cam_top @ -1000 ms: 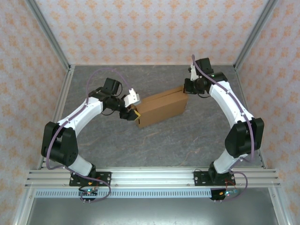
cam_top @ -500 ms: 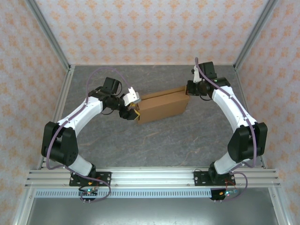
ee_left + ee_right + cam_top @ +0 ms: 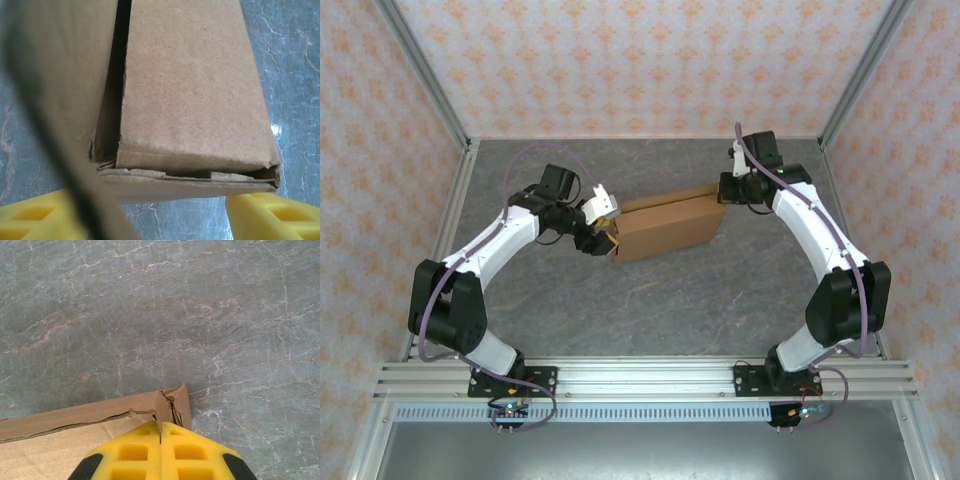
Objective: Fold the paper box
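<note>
The paper box lies folded nearly shut as a brown, shallow rectangular box in the middle of the grey table. My left gripper is at its left end, open. In the left wrist view the box's end sits just ahead of the gripper, whose yellow fingers stand wide to either side. A blurred brown strip with a dark edge crosses the left of that view. My right gripper is shut, its tips against the box's crumpled far right corner.
The grey marbled table is bounded by patterned walls and aluminium posts. The arms' mounting rail runs along the near edge. Bare table lies in front of and behind the box.
My left gripper's jaws have spread wider. The box has turned a little, its left end swinging towards the back. The right gripper moved slightly right with the box's corner.
</note>
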Controlling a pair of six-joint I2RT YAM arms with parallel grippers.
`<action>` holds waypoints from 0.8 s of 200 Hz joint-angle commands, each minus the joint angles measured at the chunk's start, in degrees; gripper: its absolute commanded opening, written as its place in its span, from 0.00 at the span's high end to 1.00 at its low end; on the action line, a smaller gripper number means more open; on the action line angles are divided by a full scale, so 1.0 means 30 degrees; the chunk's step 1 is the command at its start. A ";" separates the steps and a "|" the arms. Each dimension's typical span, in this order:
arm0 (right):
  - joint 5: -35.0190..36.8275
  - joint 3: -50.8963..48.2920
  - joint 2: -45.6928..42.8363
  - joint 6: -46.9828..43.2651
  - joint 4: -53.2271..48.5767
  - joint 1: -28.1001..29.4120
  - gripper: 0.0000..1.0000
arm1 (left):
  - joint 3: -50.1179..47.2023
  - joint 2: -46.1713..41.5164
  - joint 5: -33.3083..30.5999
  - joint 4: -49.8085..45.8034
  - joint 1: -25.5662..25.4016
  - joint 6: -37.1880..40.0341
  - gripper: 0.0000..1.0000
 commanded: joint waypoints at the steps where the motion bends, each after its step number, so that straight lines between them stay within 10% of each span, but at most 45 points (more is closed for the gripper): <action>1: 0.0991 0.0353 0.0141 0.0484 -0.1589 0.0230 0.98 | 0.0119 -0.0221 -0.0573 -0.0399 0.0174 -0.0617 0.28; 160: 0.2777 0.1668 0.1073 0.1593 -0.2254 0.1600 0.98 | -0.3152 -0.4729 -0.2542 0.3945 0.1535 -0.8252 0.31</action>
